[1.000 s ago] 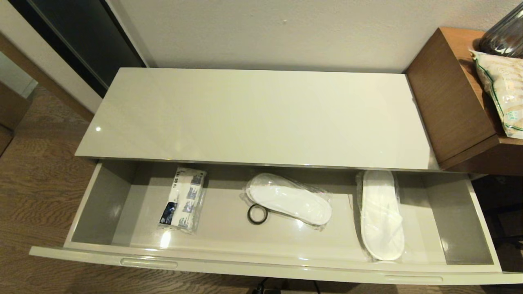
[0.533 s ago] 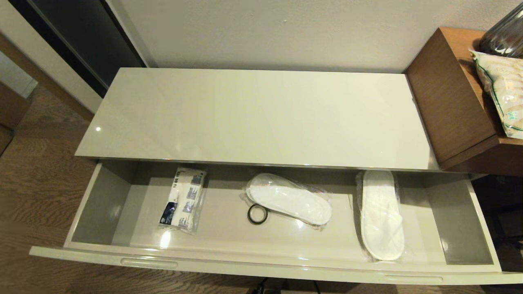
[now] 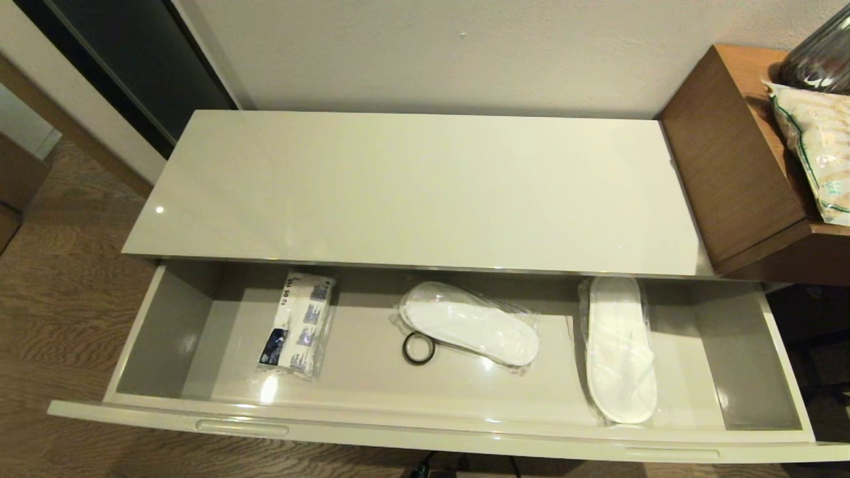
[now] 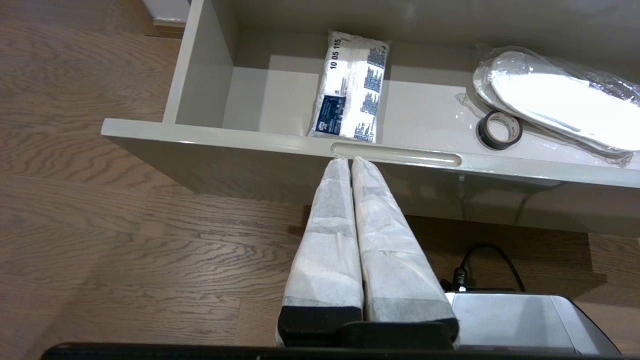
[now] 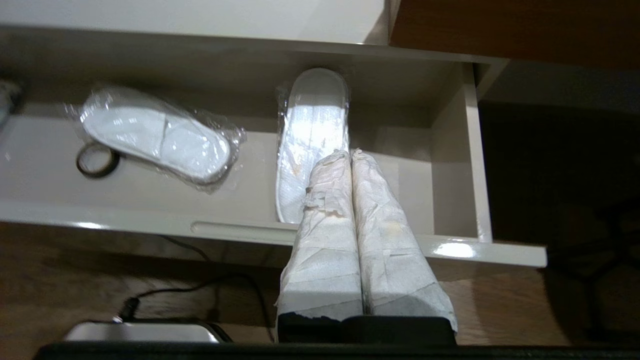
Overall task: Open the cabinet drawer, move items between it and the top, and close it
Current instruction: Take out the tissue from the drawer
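Glossy beige drawer (image 3: 425, 435) stands pulled fully out below the bare top (image 3: 412, 189). Inside it, the tissue pack (image 3: 299, 325) lies at about 9 o'clock, a tape roll (image 3: 418, 348) and slipper (image 3: 471, 323) at centre, and a second slipper (image 3: 619, 348) at 3 o'clock. Both arms sit outside the head view. The left gripper (image 4: 350, 162), fingers pressed together and empty, hangs just outside the front panel near its handle (image 4: 395, 154); the right gripper (image 5: 348, 156), likewise pressed together, hangs over the front edge. Opening looks done; next, the left fingers should spread, reach in toward 12 o'clock over the pack and lift it to the top.
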Tool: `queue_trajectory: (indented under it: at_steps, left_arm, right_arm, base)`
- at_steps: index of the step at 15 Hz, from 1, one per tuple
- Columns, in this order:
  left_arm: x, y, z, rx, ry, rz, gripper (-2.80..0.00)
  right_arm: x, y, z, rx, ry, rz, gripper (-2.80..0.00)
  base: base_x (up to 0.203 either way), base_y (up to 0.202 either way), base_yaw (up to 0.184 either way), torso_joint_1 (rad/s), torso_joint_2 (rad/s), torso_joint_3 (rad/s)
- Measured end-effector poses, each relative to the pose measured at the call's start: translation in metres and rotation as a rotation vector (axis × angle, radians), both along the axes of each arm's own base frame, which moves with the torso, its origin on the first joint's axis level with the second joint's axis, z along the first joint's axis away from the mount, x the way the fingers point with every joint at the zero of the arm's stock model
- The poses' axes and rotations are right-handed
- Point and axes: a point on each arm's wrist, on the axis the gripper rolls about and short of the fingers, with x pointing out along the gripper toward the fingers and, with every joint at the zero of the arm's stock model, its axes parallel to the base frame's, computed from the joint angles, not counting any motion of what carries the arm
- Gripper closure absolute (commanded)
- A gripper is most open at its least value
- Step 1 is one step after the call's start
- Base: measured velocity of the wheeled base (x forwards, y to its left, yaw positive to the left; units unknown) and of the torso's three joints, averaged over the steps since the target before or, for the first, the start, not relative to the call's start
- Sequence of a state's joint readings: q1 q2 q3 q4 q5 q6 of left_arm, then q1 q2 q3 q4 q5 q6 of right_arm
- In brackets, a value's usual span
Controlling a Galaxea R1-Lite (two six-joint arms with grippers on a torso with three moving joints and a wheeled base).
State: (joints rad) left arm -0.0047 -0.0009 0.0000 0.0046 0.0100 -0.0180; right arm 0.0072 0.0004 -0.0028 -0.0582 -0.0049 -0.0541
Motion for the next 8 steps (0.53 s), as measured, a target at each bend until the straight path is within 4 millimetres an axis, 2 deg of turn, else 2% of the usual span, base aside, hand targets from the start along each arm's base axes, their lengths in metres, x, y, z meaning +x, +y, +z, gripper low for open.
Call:
queue_trajectory:
  at_steps: [2,8]
  left_arm:
    - [0.0000,0.0000,0.0000,0.000,0.000,0.000,0.00]
    - [0.0000,0.0000,0.0000,0.000,0.000,0.000,0.00]
  right_arm:
    - [0.0003,0.0001,-0.0059,0.005,0.056,0.003,0.00]
    - [0.0003,0.0000,-0.0060,0.006,0.057,0.002,0.00]
  base:
    - [0.000,0.000,0.000,0.000,0.00,0.000]
    - [0.000,0.000,0.000,0.000,0.00,0.000]
